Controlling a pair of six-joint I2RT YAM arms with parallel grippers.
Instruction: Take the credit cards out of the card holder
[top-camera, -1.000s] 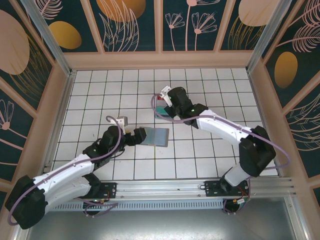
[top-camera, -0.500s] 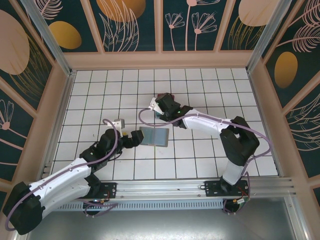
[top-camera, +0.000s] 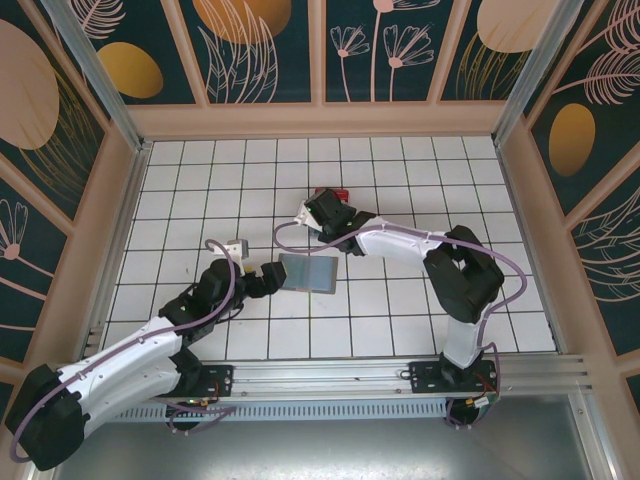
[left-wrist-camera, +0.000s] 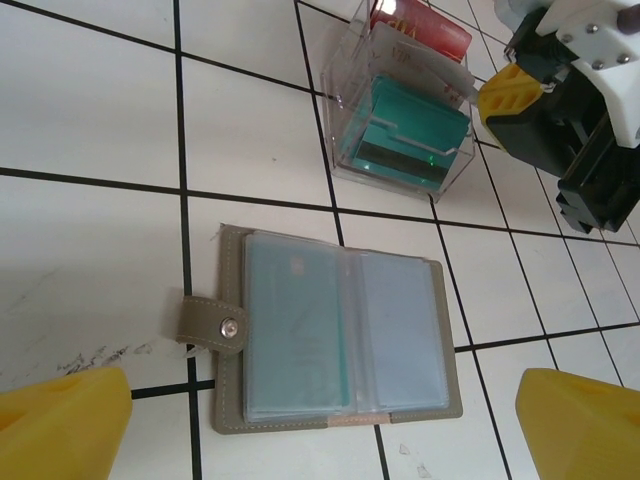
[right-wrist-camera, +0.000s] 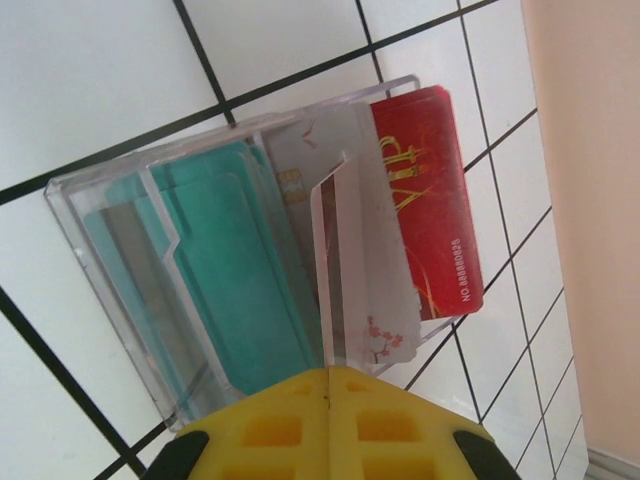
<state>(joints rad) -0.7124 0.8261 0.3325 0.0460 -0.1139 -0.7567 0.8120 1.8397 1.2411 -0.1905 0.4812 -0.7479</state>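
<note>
Each arm is built of white shelled links between black joints: the left arm (top-camera: 130, 352) at the lower left of the overhead frame, the right arm (top-camera: 410, 243) at centre right. A lilac cable (top-camera: 222, 243) loops along each. The left tool (top-camera: 270, 276) and right tool (top-camera: 318, 214) are black with yellow fingers (right-wrist-camera: 390, 400), moulded with square recesses. At the upper right of the left wrist view, the right tool's white housing (left-wrist-camera: 610, 40) bears small silver screws (left-wrist-camera: 592, 30).

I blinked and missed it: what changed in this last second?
The right gripper, shut, slid slightly left and nearer as its arm folded in. Nothing was grabbed or released. The open left gripper, the card holder and the card stand hardly moved.
</note>
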